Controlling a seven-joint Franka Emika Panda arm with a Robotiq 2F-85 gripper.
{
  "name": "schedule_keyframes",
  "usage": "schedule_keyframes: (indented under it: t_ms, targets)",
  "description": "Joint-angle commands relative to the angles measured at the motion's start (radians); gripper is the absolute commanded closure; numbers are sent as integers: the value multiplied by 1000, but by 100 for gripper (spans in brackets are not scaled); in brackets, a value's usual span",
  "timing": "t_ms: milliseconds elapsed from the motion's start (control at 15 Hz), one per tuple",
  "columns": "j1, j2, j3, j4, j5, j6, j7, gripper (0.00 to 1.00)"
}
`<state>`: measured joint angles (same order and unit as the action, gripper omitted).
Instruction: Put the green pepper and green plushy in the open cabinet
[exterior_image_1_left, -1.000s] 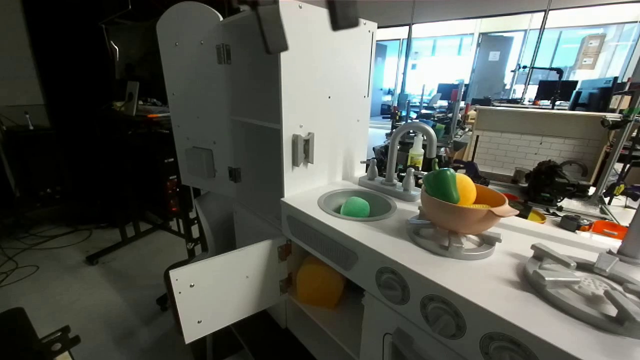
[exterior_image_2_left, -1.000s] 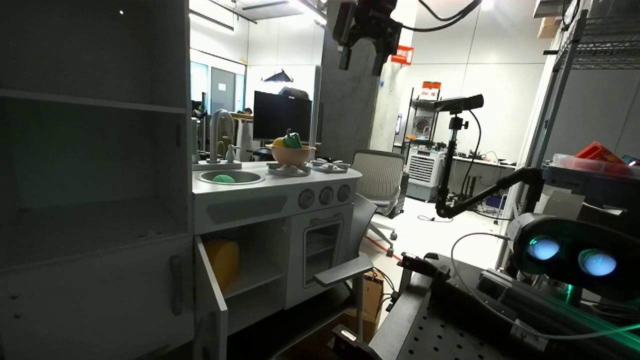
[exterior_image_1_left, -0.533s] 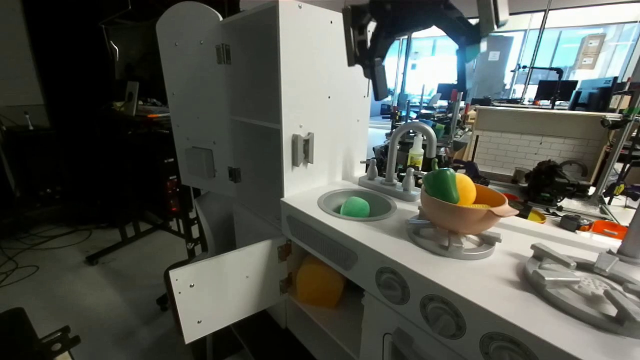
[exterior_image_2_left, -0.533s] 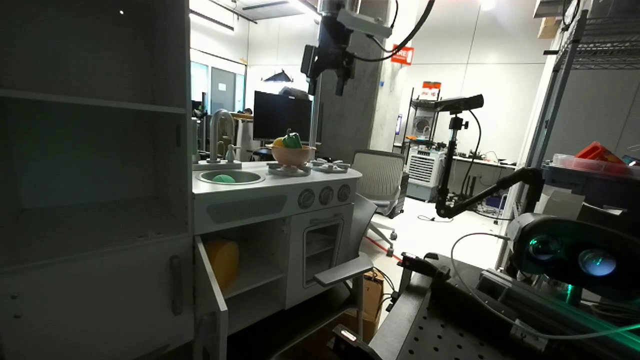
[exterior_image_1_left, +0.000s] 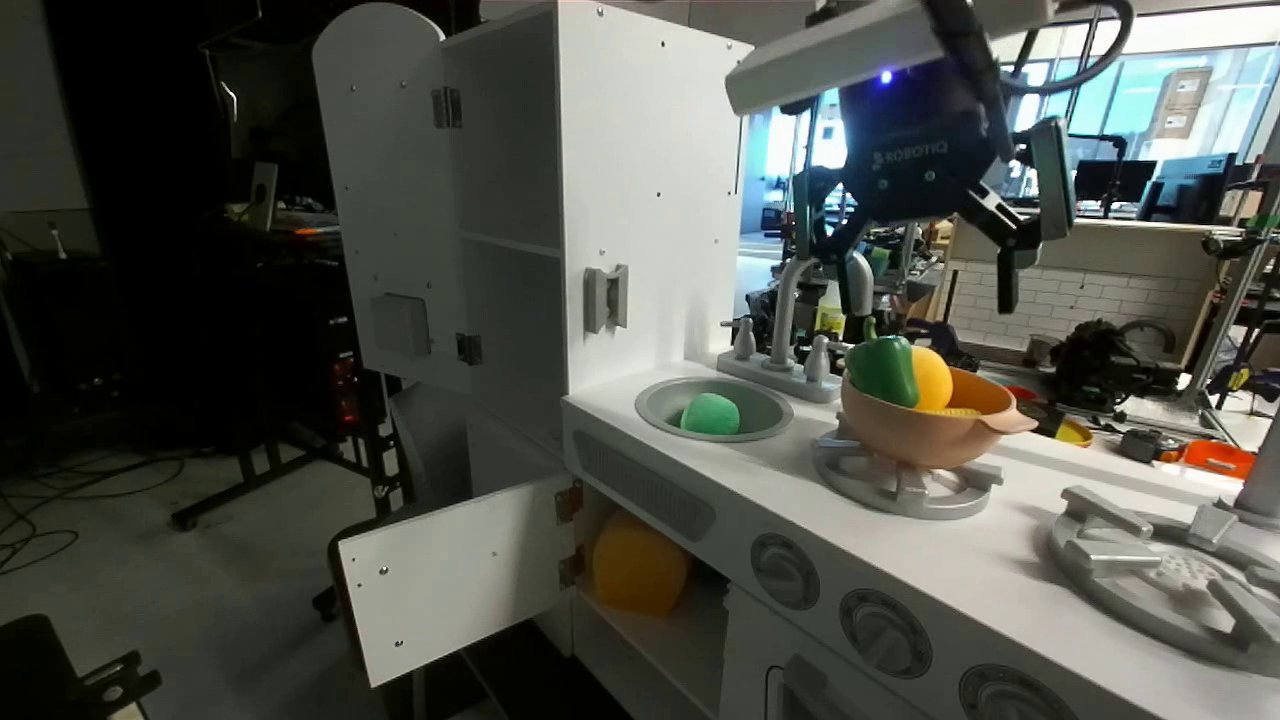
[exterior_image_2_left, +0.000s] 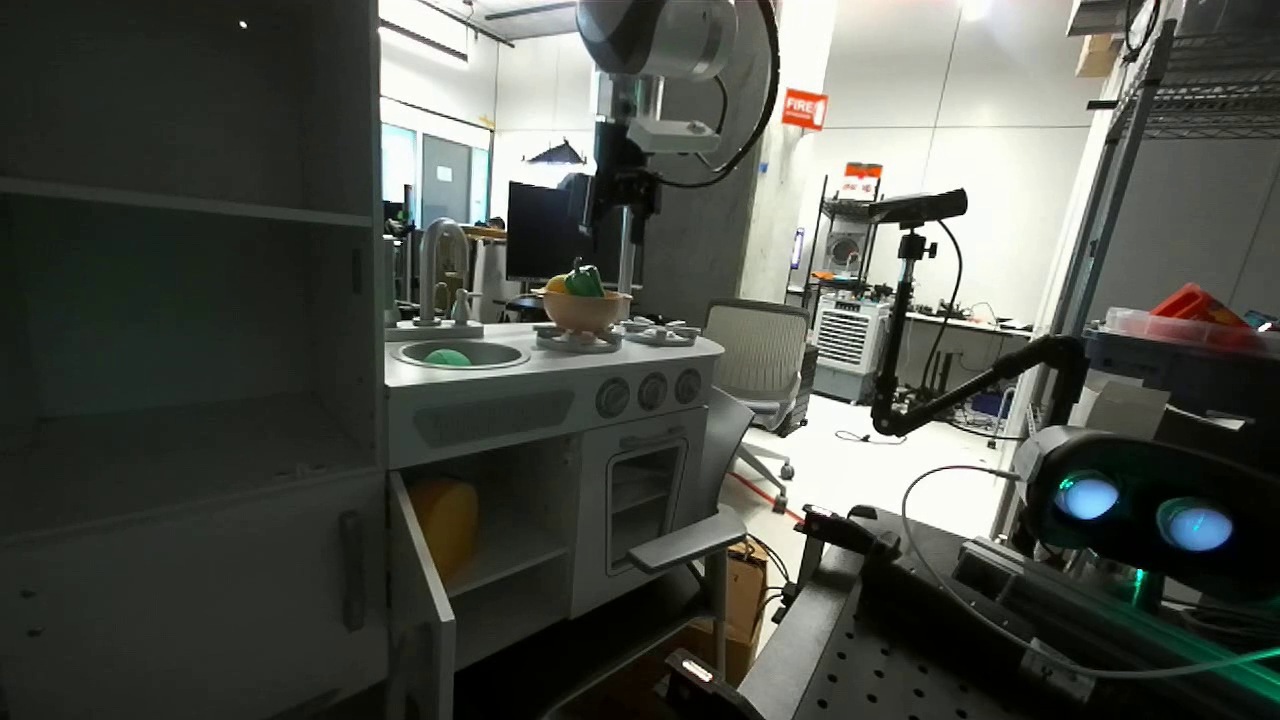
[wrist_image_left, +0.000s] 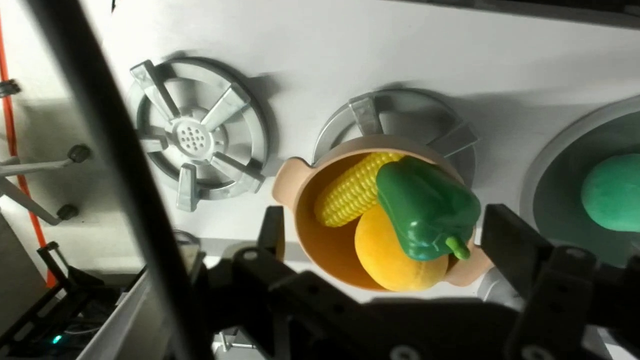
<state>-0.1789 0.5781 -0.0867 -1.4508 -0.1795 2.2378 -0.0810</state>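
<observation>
Hanging above the bowl (exterior_image_1_left: 905, 442) with the claw (exterior_image_1_left: 932, 310) spread wide. See the pepper (wrist_image_left: 425, 207) in that bowl, beside the yellow ball (wrist_image_left: 387, 255), with stem (wrist_image_left: 458, 247) up in both exterior views, toward lower right in the wrist view, along a slanting long axis. See plushy (exterior_image_1_left: 710, 414) in sink (exterior_image_1_left: 768, 408), cabinet (exterior_image_2_left: 530, 500) with door (exterior_image_1_left: 455, 575) swung out.
</observation>
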Motion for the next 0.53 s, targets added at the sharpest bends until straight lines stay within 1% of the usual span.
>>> schedule_keyframes:
  t_ms: [0, 200, 467]
  targets:
    - [2, 77, -8, 116, 5, -49, -65, 0]
    - [-6, 86, -1, 149, 13, -77, -114, 0]
    - [-8, 88, 6, 162, 14, -129, -170, 0]
